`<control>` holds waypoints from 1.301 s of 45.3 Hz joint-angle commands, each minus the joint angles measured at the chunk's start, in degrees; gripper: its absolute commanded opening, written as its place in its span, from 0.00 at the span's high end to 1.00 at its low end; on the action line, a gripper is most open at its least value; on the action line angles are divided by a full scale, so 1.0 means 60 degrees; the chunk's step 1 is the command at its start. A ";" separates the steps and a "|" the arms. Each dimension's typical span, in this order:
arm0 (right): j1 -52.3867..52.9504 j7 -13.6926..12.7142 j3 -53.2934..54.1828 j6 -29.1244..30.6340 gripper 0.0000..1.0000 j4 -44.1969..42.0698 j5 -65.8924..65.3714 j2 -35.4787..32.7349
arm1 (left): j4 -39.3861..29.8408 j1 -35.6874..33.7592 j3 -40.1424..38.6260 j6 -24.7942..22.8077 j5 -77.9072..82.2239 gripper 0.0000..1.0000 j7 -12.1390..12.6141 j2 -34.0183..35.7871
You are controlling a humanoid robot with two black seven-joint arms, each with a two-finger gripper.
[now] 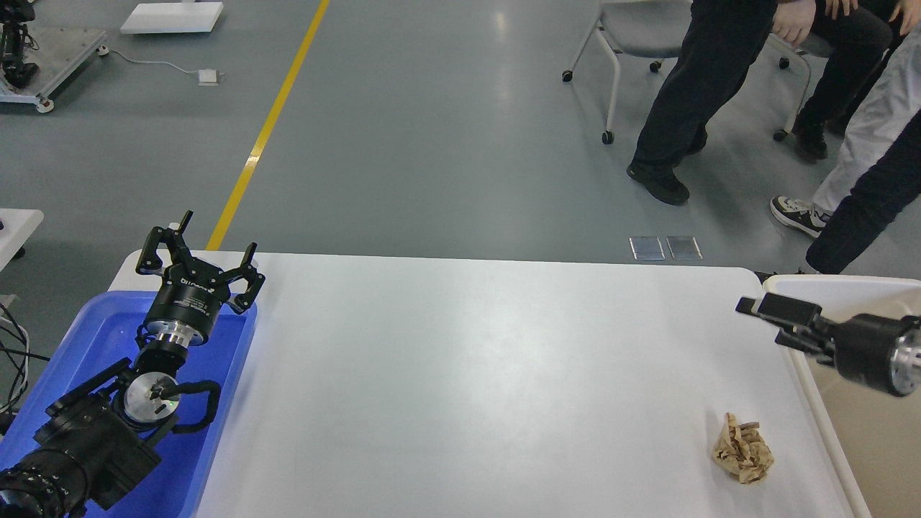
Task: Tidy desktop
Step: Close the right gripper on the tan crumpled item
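Blue tray [86,338] at bench's left edge; cream bin [827,288] at right edge. Crumpled brown paper wad [743,451] lies on the white bench [468,374], near-right, just beside the bin.

Left gripper [198,248] hovers over the tray's far end, fingers spread wide, empty. Right gripper [755,307] over the bin rim, beyond the wad; seen side-on, opening cannot be told. Nothing between it and the wad.
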 commanded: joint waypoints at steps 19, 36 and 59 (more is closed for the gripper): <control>-0.0720 0.1538 -0.3455 -0.5523 0.00 -0.1644 -0.1747 0.1324 | 0.0002 0.0001 0.0000 -0.0006 0.0001 0.00 0.0000 -0.0001; -0.0779 0.2374 -0.5140 -0.7223 0.00 -0.3241 -0.1733 0.2247 | 0.0002 0.0001 0.0000 -0.0006 0.0001 0.00 0.0000 -0.0001; -0.0867 0.2447 -0.5199 -0.7326 0.00 -0.4456 -0.1718 0.3243 | 0.0002 0.0001 0.0000 0.0008 0.0001 0.00 0.0000 -0.0001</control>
